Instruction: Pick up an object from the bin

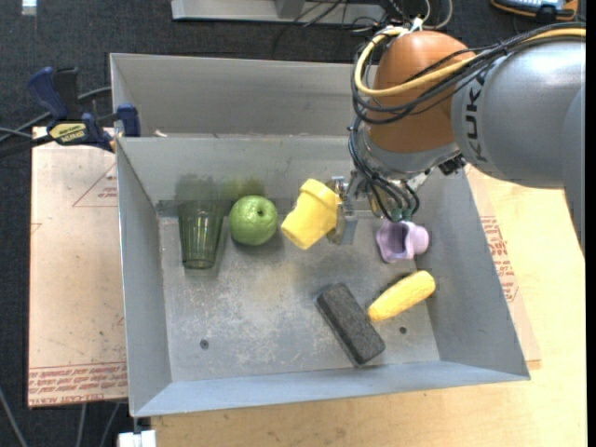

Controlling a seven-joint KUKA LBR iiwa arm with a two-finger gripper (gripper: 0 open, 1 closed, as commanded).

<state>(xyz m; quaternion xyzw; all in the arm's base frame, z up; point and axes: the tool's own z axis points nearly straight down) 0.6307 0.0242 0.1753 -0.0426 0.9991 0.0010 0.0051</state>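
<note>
Gripper (345, 214) sits low mid-bin (140, 250), right against the tilted yellow cup (310, 214). You cannot tell whether its grip has closed. No lift evident yet; green apple (253, 220) untouched.

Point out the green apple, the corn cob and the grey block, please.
green apple (253, 222): camera view, middle of its rounded top.
corn cob (401, 295): camera view, midway along its length.
grey block (350, 322): camera view, centre of its top face.
</note>
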